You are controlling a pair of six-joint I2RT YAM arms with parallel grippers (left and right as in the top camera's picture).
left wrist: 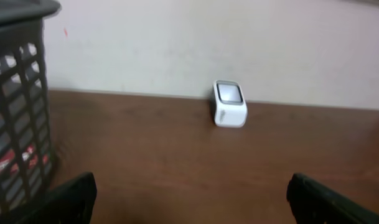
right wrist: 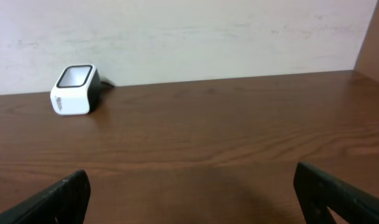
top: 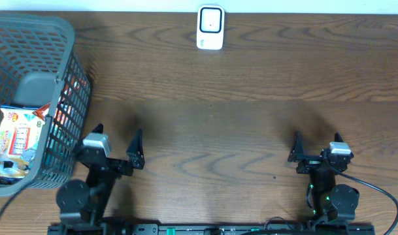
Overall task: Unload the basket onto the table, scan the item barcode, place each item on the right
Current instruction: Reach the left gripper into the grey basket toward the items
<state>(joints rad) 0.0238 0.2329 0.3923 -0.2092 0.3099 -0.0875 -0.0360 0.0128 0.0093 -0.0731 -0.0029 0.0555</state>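
Observation:
The item, a yellow and white snack packet (top: 19, 136), lies inside the grey mesh basket (top: 51, 39) at the table's left edge; no barcode shows on it. The white barcode scanner (top: 210, 27) stands at the back middle by the wall, and shows as scanner (left wrist: 229, 104) in the left wrist view and scanner (right wrist: 76, 90) in the right wrist view. My left gripper (top: 118, 139) hovers open near the front left, just right of the basket, holding nothing. My right gripper (top: 316, 145) is open at the front right, also with nothing in it.
The basket wall (left wrist: 18, 106) rises close at the left of the left gripper (left wrist: 191, 199). Bare brown wood lies between the fingers of the right gripper (right wrist: 192, 196). A pale wall runs along the table's far edge.

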